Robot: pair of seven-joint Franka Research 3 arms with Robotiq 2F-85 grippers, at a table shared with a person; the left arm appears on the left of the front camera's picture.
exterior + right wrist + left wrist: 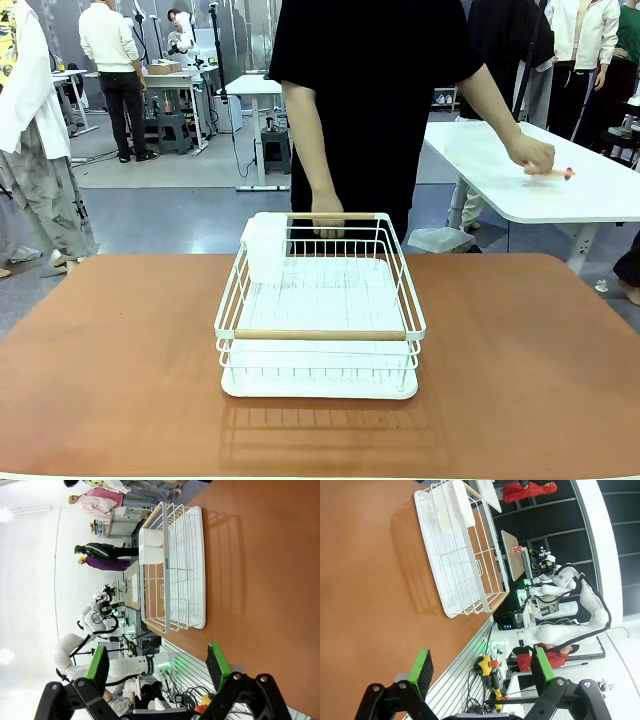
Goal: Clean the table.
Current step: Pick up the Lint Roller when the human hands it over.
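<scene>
The reddish-brown table (110,350) carries a white wire dish rack (320,310) at its middle, with a white cup holder (267,245) on the rack's far left corner. A person in black stands at the far edge with one hand (327,215) on the rack's back rim. In the left wrist view my left gripper (480,672) hangs open above the table's near edge (365,605), well apart from the rack (455,560). My right gripper (157,662) is open too, nothing between its green pads, with the rack (175,570) farther off.
A white table (560,180) stands at the back right, where the person's other hand (530,155) holds a small pink object (558,173). Other people and benches fill the room behind. A tray (320,385) lies under the rack.
</scene>
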